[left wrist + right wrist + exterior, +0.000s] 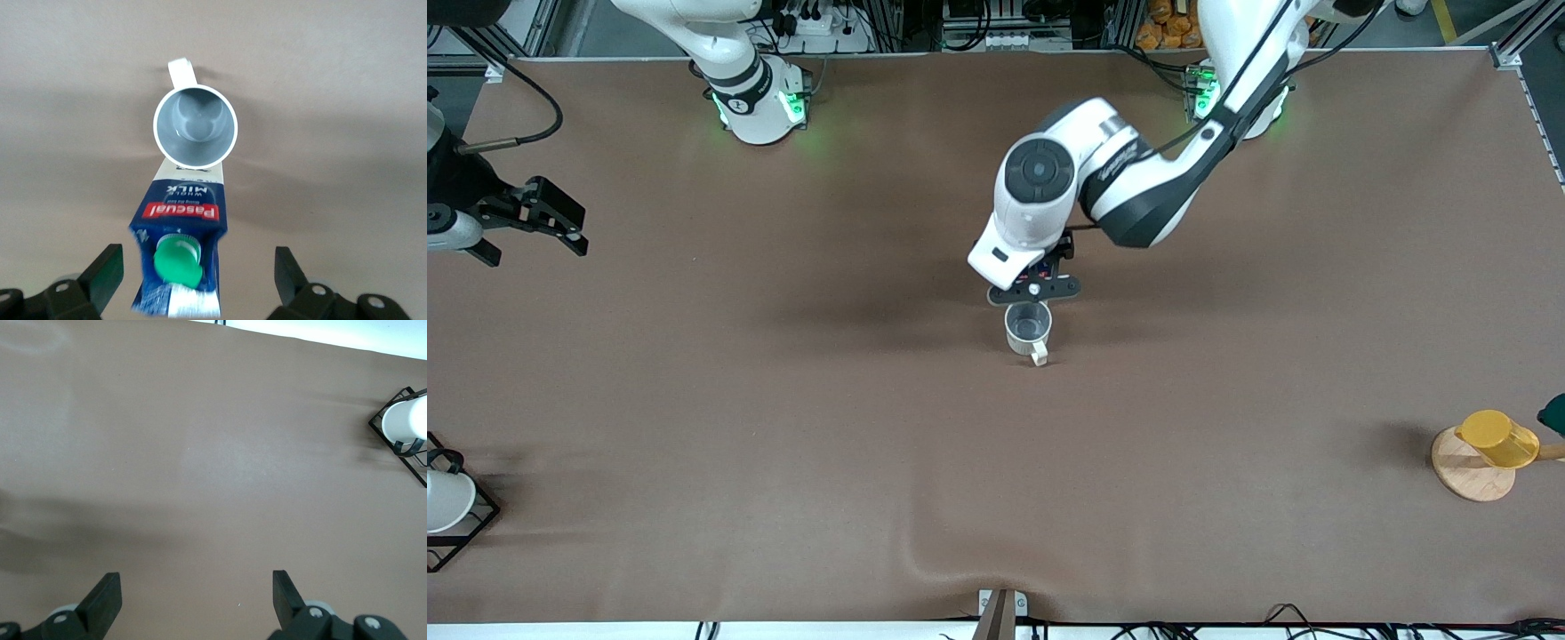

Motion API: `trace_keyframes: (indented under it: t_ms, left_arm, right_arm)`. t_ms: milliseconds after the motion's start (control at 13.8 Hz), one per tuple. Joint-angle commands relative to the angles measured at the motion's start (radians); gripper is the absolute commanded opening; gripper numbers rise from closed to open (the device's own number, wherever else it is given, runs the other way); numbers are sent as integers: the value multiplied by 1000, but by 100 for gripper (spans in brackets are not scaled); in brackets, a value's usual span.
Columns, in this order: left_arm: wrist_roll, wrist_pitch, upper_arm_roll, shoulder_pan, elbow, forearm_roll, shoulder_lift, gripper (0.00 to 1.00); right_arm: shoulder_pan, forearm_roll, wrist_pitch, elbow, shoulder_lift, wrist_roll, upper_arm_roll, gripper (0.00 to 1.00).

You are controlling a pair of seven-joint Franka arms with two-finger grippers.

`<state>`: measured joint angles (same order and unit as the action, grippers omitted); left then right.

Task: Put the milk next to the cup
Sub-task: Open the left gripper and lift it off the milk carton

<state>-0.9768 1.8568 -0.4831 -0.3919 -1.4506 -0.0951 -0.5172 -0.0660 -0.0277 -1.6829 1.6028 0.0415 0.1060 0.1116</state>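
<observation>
The cup point(1029, 327) is a cream-white mug with a grey inside, standing mid-table with its handle toward the front camera. In the left wrist view, the milk point(183, 213) stands upright against the cup point(195, 127): dark-blue carton, red label band, green cap point(177, 261). It is on the side of the cup away from the handle. My left gripper point(1034, 289) is directly over the milk and hides it in the front view. Its fingers point(107, 270) are spread wide on either side of the carton without touching it. My right gripper point(580, 233) waits open and empty at the right arm's end of the table.
A yellow cup point(1498, 438) sits on a wooden disc point(1469, 476) at the left arm's end, with a dark-green object point(1554, 413) at the view's edge. A white cup in a black wire rack point(445, 502) stands at the right arm's end and shows in the right wrist view point(407, 420).
</observation>
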Motion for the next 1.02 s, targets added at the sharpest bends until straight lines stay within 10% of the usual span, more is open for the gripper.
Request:
trace_keyframes:
  t_ms: [0,436,944]
  left_arm:
    - [-32,-88,4,10,-16,-15,153,100]
    - [3,-180,14,296,-16,-11,399,100]
    - [217,-277,40,442,-16,8,431,100]
  right_arm:
    - [-6,-12,0,8,17,-5,7,100]
    - [2,-12,15,5,17,-64,7,100]
    - [2,8,80,-67,5,-108,5,100]
